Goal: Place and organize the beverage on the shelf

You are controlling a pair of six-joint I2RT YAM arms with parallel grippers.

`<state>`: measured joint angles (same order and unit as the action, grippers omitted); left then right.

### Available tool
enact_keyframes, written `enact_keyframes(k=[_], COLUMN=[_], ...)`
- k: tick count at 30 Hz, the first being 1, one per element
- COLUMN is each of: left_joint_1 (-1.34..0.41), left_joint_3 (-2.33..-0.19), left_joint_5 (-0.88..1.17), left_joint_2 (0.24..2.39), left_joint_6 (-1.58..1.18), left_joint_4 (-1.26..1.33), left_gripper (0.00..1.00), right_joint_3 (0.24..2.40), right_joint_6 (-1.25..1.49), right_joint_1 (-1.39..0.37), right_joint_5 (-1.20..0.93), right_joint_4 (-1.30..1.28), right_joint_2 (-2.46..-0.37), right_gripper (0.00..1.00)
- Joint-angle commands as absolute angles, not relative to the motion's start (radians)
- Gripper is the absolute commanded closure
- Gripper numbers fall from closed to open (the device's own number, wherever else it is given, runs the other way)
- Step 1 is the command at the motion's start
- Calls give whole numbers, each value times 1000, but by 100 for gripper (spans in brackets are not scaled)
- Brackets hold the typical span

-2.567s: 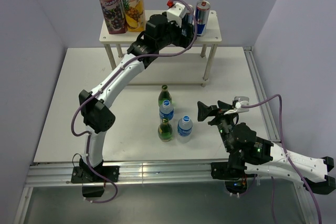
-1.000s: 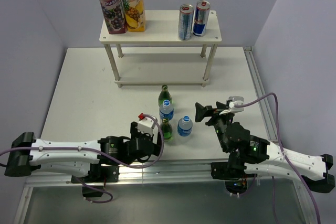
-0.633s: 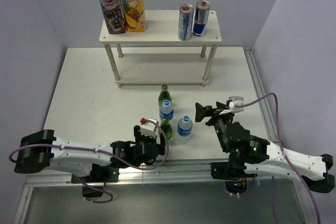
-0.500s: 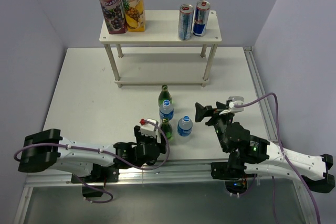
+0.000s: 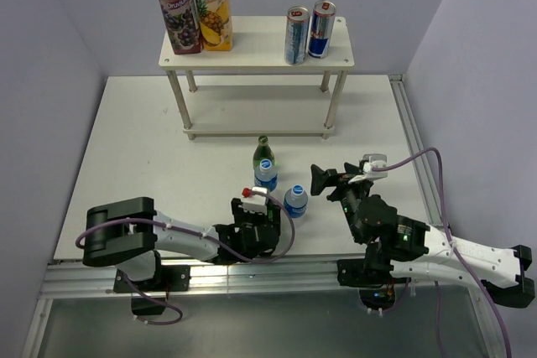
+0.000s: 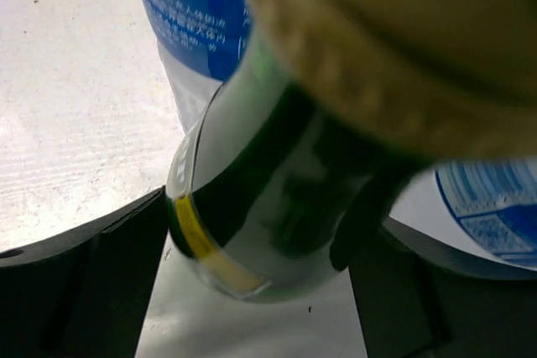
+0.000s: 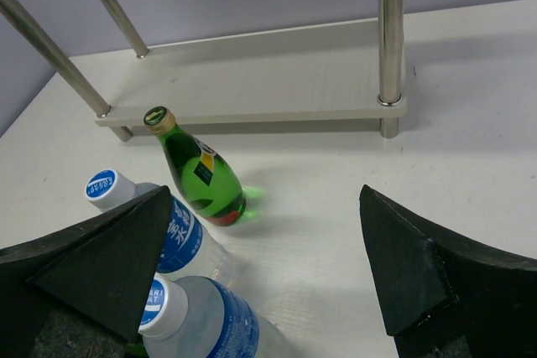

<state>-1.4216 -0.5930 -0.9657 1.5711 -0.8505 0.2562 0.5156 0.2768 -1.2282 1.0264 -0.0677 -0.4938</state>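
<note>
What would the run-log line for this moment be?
left gripper: around near green bottle, grip unclear | right gripper: open, near water bottles | shelf: two cartons, two cans on top | table: four bottles unshelved

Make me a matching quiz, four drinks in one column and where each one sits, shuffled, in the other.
1. juice cartons
2. cans
3. near green bottle
4. far green bottle

A. shelf top, right end
B. between the left gripper's fingers
C. on the table, before the shelf
D. shelf top, left end

Pairs: 1-D, 2-A, 3-B, 4-C
</note>
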Motion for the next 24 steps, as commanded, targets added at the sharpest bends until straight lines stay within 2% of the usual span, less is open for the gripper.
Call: enact_keyframes(k=[1,4,7,9,10,11,12,16,24], left_joint_1=[-1410,-1391,-1379,-1370,-1370,-1370,-1368,-1371,-1433], left_joint_3=[-638,-635,-630,-629,-629,-630,-632,-611,-575], left_joint_5=[-1019,-1006,-1003,-997,-999,-1005,-1011,-1031,-1132], left_joint_2=[1591,1606,1617,1614,1612,1603,1597,1543,1335], left_joint_6=[-835,-807,-798,-802,-805,-816,-851,-923,-1156], left_joint_4=[325,368,385,377,370,336,312,207,-176], left_gripper=[15,22,33,51,64,84,88,99,100], right_joint_3=[518,518,519,518,518,518,518,518,517], right_joint_6=[288,287,284,287,284,282,284,284,282], right_joint_1=[-1235,-1235,-1235,-1233,-1235,-1235,-1235,-1233,-1235], right_joint_5=[1031,1029,1028,1026,1026,1025,1025,1028,1023], right_joint_4=[-49,-45,-43,-41,-40,-40,-40,-41,-37], right_joint_2=[-491,-494,-499,-497,-497,-497,-499,-499,-494], right_gripper=[0,0,0,0,0,0,0,0,0])
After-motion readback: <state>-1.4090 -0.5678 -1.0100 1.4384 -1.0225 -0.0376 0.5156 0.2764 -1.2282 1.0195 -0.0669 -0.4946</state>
